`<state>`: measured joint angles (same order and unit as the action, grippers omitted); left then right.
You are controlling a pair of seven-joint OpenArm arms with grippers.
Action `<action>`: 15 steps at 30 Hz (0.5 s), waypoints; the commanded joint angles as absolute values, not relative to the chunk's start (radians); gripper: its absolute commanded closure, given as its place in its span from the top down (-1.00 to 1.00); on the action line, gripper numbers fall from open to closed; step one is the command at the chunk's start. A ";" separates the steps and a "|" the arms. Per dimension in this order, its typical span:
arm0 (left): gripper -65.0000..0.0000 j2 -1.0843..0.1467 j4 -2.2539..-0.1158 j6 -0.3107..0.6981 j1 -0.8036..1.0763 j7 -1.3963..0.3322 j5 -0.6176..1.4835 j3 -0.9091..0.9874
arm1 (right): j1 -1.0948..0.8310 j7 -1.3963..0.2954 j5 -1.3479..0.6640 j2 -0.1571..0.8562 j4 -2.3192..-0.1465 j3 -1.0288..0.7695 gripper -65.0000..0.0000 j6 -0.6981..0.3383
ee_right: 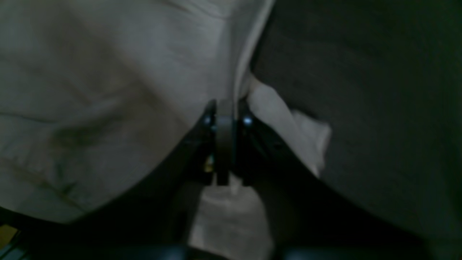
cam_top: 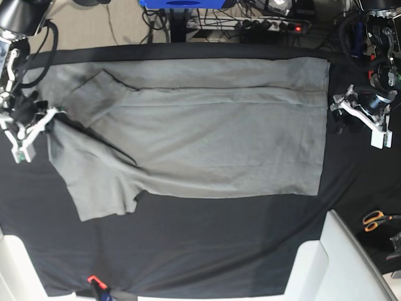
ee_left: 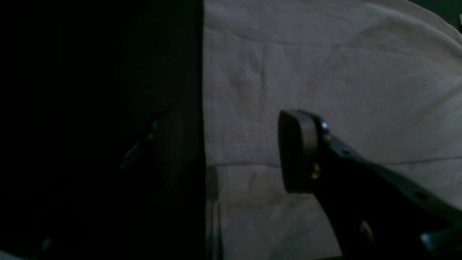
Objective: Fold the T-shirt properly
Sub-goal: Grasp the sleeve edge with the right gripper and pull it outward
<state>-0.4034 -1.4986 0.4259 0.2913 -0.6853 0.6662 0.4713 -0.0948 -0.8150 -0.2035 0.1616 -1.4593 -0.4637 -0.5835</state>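
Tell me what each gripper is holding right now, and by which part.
The right gripper pinches the T-shirt at its edge near the sleeve. The left gripper is open at the hem, holding nothing.

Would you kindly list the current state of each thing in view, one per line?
T-shirt: spread on the black table cloth, far long edge folded in, near sleeve out.
Left hand: open, at the hem edge, gripping nothing.
Right hand: pinching the T-shirt's edge.
Scissors: closed, lying on the table cloth.
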 commanded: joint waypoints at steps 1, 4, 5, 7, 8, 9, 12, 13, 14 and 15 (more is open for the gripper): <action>0.25 -0.421 -1.512 0.432 0.286 -0.664 0.682 0.479 | -0.079 -0.800 -0.213 0.173 -1.500 -0.470 -0.61 -0.582; 0.25 -0.421 -1.512 0.432 0.286 -0.664 0.682 0.479 | -0.074 -0.797 -0.213 0.171 -1.566 -0.467 0.11 -0.582; 0.25 -0.421 -1.512 0.432 0.286 -0.664 0.682 0.479 | -0.058 -0.797 -0.213 0.171 -1.577 -0.464 0.35 -0.582; 0.25 -0.421 -1.512 0.432 0.286 -0.664 0.682 0.479 | -0.007 -0.797 -0.211 0.171 -1.563 -0.464 0.53 -0.582; 0.25 -0.421 -1.511 0.432 0.286 -0.664 0.682 0.479 | 0.025 -0.797 -0.209 0.176 -1.535 -0.463 0.52 -0.582; 0.25 -0.421 -1.511 0.432 0.286 -0.664 0.682 0.481 | 0.068 -0.796 -0.208 0.179 -1.491 -0.463 0.50 -0.582; 0.25 -0.421 -1.511 0.432 0.286 -0.664 0.682 0.483 | 0.203 -0.769 -0.208 0.216 -1.283 -0.461 0.48 -0.582; 0.25 -0.421 -1.511 0.432 0.286 -0.664 0.682 0.483 | 0.246 -0.730 -0.208 0.226 -1.194 -0.461 0.48 -0.582; 0.25 -0.421 -1.511 0.432 0.286 -0.664 0.682 0.483 | 0.283 -0.674 -0.208 0.237 -1.104 -0.461 0.48 -0.582; 0.25 -0.421 -1.511 0.432 0.286 -0.664 0.682 0.484 | 0.317 -0.616 -0.206 0.252 -1.010 -0.460 0.48 -0.582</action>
<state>-0.4042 -1.4967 0.4263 0.2901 -0.6857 0.6659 0.4767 0.3000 -0.6140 -0.1997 0.2382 -0.9962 -0.4576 -0.5793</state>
